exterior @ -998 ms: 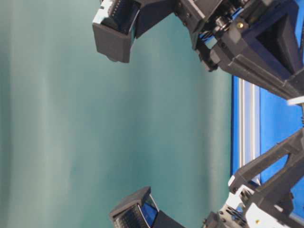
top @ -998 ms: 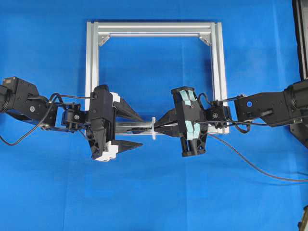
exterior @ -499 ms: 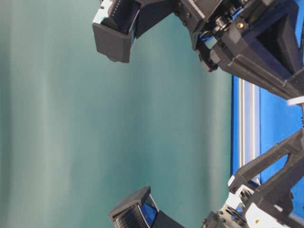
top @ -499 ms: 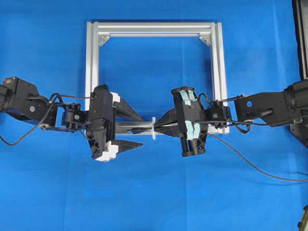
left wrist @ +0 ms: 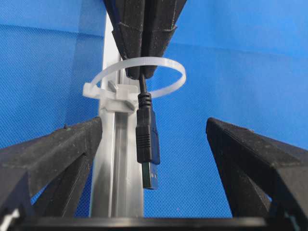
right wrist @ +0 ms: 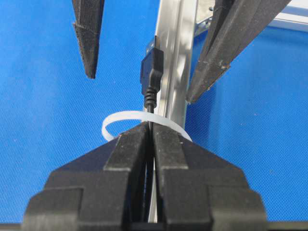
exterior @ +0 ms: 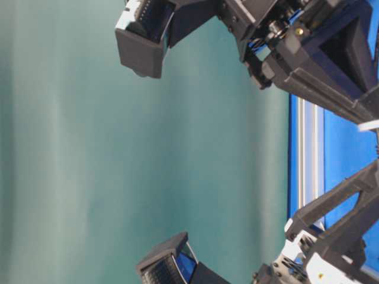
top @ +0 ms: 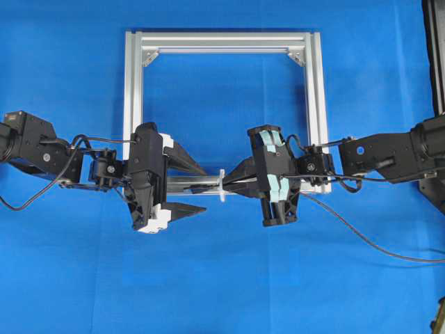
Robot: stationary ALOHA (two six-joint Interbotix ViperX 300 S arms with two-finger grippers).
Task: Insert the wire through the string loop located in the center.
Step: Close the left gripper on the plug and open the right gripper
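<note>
You have one wire (left wrist: 147, 144): thin, black, ending in a dark rectangular plug with a metal tip. It passes through one string loop (left wrist: 144, 77), a white tie ring standing across the silver rail (left wrist: 118, 163). One right gripper (right wrist: 150, 127) is clamped on the wire just behind the loop, its fingers pressed together. One left gripper (left wrist: 154, 139) stands wide apart; the plug sits between its two fingers (left wrist: 53, 149), touching neither. One square aluminium frame (top: 132, 97) lies beyond on one blue cloth (top: 222, 278).

Overhead looks down; both wrist views face the string loop (left wrist: 137, 79) closely.
</note>
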